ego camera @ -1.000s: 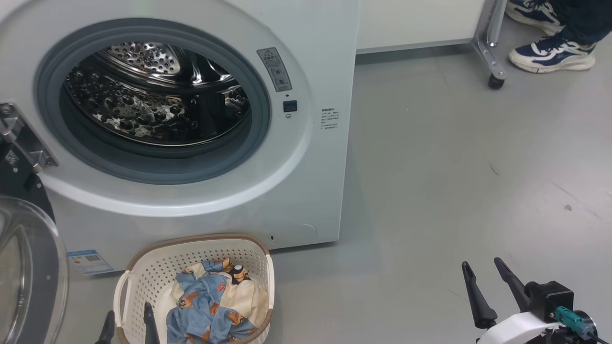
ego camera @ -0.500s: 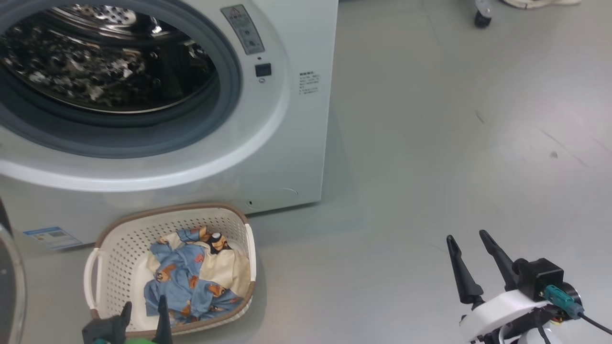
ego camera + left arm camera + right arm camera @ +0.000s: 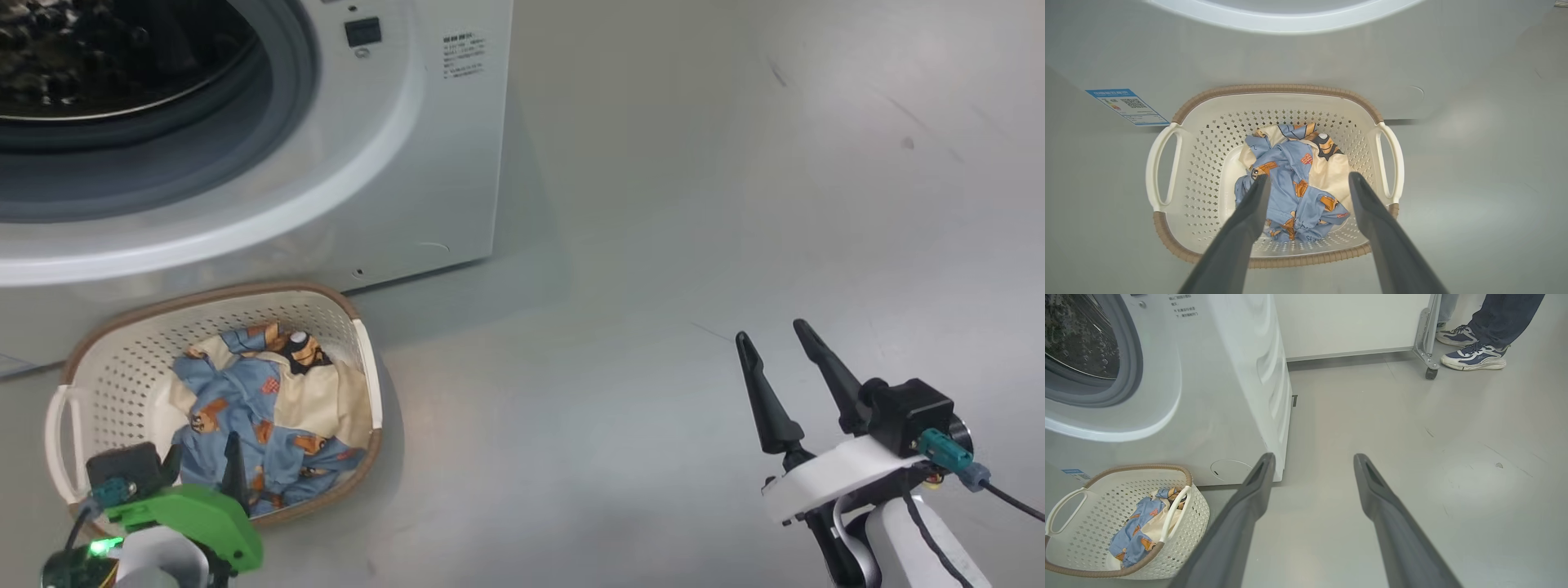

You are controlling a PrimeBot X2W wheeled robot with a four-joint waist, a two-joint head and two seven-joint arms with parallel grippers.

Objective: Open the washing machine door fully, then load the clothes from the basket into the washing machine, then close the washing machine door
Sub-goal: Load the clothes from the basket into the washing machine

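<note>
Clothes (image 3: pixel 1290 163) of light-blue and cream bear-printed fabric lie bundled in the cream perforated plastic basket (image 3: pixel 1274 88), on the floor (image 3: pixel 653 245) just before the big white washing machine (image 3: pixel 441 163). The left gripper (image 3: pixel 1309 176) hovers over them, fingers (image 3: pixel 1249 220) spread; the right gripper (image 3: pixel 1313 455), likewise spread, holds nothing.

washing machine (image 3: pixel 441 163): white front-loader, round opening uncovered, grey gasket (image 3: pixel 282 82) and perforated steel drum (image 3: pixel 82 49) in sight | basket (image 3: pixel 114 384): cream perforated plastic, brown rim, two side handles, upright just before the machine's front | clothes (image 3: pixel 245 408): light-blue and cream bundle, orange-brown bear print, crumpled inside basket
</note>
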